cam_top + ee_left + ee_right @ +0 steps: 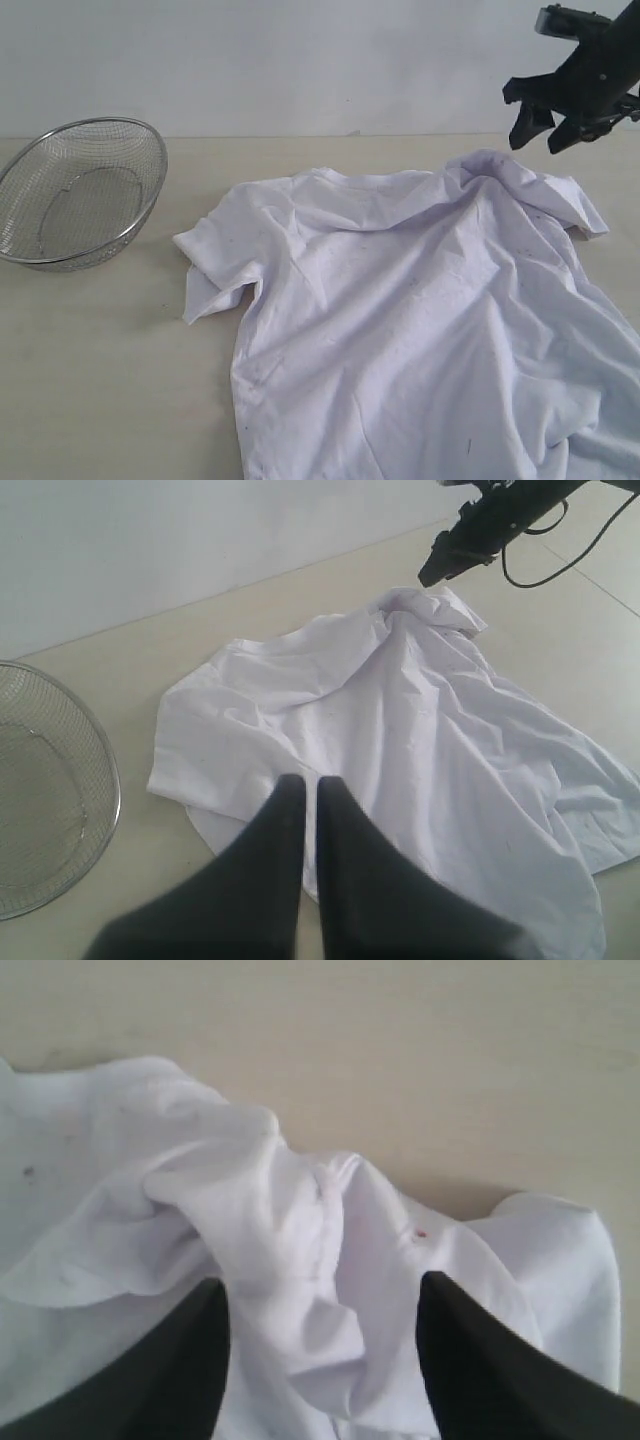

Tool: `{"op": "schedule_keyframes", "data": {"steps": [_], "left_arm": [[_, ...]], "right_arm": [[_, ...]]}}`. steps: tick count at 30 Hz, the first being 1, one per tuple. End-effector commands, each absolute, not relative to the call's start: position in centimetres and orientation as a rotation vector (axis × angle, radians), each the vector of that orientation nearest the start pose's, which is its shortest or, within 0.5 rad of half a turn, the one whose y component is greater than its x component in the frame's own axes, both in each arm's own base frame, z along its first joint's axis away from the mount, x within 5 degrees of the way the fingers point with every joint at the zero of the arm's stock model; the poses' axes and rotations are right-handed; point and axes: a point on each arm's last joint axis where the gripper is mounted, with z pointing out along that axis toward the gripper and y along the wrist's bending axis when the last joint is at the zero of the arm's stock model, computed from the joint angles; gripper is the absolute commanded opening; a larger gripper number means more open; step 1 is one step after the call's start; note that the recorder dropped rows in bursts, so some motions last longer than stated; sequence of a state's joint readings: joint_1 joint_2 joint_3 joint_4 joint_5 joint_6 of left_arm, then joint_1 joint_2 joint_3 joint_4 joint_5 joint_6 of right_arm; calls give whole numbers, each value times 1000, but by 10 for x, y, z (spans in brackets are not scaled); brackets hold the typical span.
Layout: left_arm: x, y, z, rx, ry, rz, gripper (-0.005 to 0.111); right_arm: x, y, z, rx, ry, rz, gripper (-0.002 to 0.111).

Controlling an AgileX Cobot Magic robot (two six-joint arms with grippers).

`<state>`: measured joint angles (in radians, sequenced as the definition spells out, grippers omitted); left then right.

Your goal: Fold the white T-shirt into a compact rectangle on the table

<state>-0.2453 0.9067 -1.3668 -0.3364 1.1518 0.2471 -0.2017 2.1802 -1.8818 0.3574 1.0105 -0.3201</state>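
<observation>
Shut tight, the left gripper [303, 792] hangs over the shirt [420, 320], which lies spread and creased across the table [100, 400], one sleeve flat toward the bowl [130, 215]. Its shoulder on the right arm's side is bunched into a peak. Above that peak the right gripper [541, 140] hovers, jaws wide, holding nothing.

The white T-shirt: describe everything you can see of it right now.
The white T-shirt looks like cotton, wrinkled, lying mostly spread on the table, plain side up with dark specks. One short sleeve splays toward the mesh bowl, clear of it. The far shoulder is bunched into a raised peak under the open right gripper, which appears not to touch it.
</observation>
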Motion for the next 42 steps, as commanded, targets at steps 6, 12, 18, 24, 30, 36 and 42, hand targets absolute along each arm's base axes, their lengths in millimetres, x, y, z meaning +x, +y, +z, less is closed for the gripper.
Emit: {"op": "schedule_keyframes", "data": {"steps": [6,12,18,24,30,36,42], "left_arm": [[126,-60,467,556,2099,-417,4],[128,-61,466,557,2107,-416,4],[128,-61,466,556,2105,-416,4],[131,-61,465,555,2110,-417,4],[133,-62,464,556,2118,-417,4],[134,-62,464,556,2120,-417,4],[134,-62,464,556,2120,-417,4]], "right_arm": [[466,-73,219,-311,2741,235,56],[466,-72,215,-349,2748,262,55],[473,-75,191,-305,2781,244,50],[476,-78,191,-267,2759,187,1],[484,-82,194,-198,2676,136,0],[495,-87,201,-128,2545,64,0],[504,-90,207,-94,2435,12,0]]}}
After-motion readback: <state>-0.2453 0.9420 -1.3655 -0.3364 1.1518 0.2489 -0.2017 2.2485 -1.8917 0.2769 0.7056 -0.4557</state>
